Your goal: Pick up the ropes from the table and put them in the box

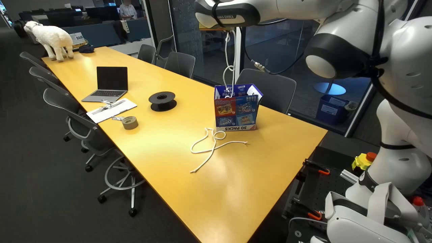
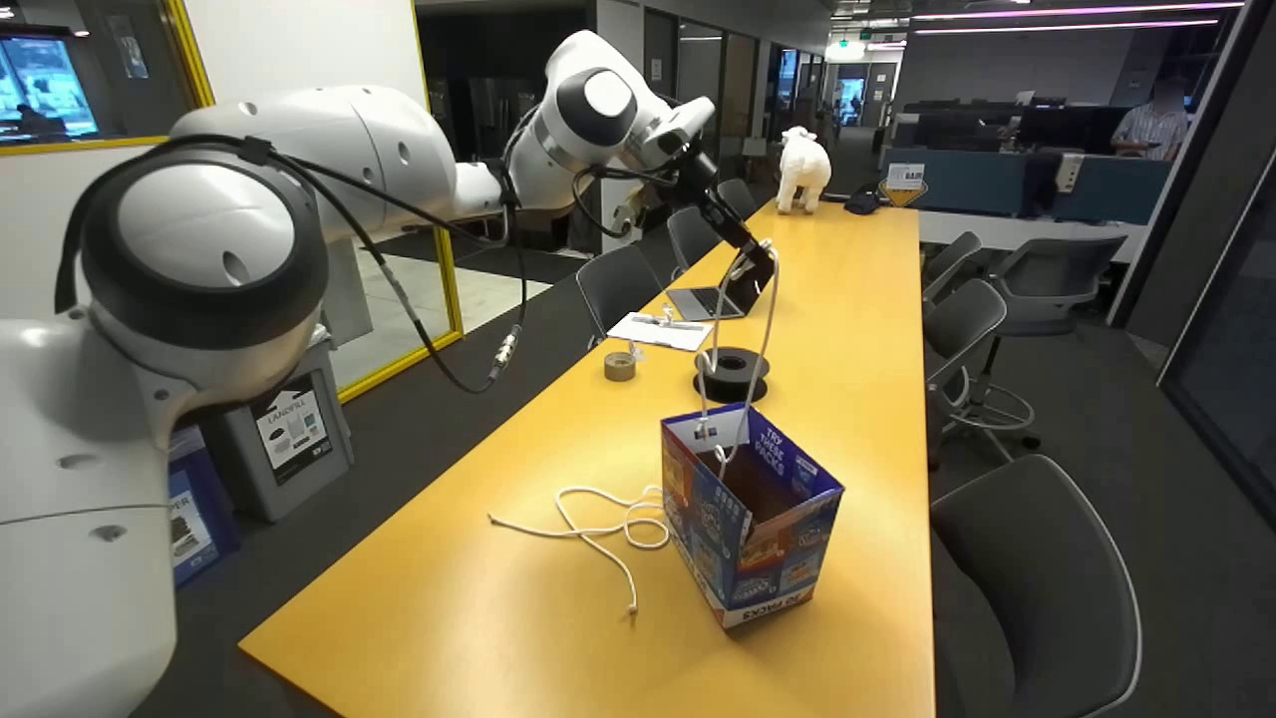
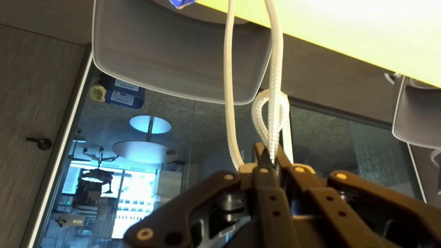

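Observation:
One of the ropes hangs in a long loop from my gripper, which is shut on it. In the wrist view the cord runs up out of the closed fingertips, with a small loop beside it. Its knotted lower part dangles into the open top of the blue box, seen in both exterior views; only a blue corner of it shows in the wrist view. Another white rope lies curled on the table in front of the box, near its base. The arm mostly hides the gripper in an exterior view.
A black spool, a roll of tape, a white board and a laptop stand farther along the table. Grey chairs line its sides. A stuffed sheep is at the far end.

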